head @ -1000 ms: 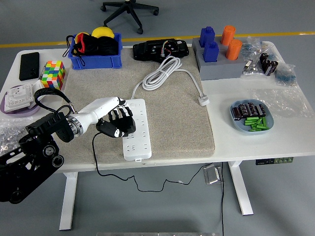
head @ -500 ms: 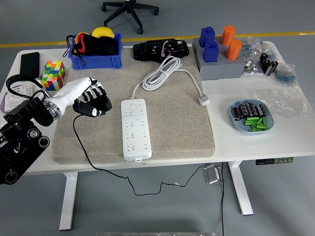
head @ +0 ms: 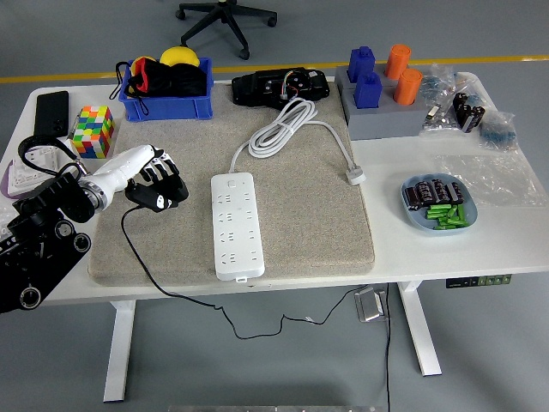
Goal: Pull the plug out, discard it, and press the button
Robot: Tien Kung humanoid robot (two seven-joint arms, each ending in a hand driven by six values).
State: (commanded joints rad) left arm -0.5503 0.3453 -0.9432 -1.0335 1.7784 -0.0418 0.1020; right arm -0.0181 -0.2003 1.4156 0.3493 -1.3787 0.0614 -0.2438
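Plug, already free of the power strip to the right of your left hand, sits gripped in curled fingers, black cord trailing off the worktop, awaiting disposal.

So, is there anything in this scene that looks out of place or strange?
One thing: a thin black cable runs from the left hand, which grips a black plug, over the table's near edge and dangles below it. The power strip lies straight on the grey mat. Nothing is spilled or damaged.
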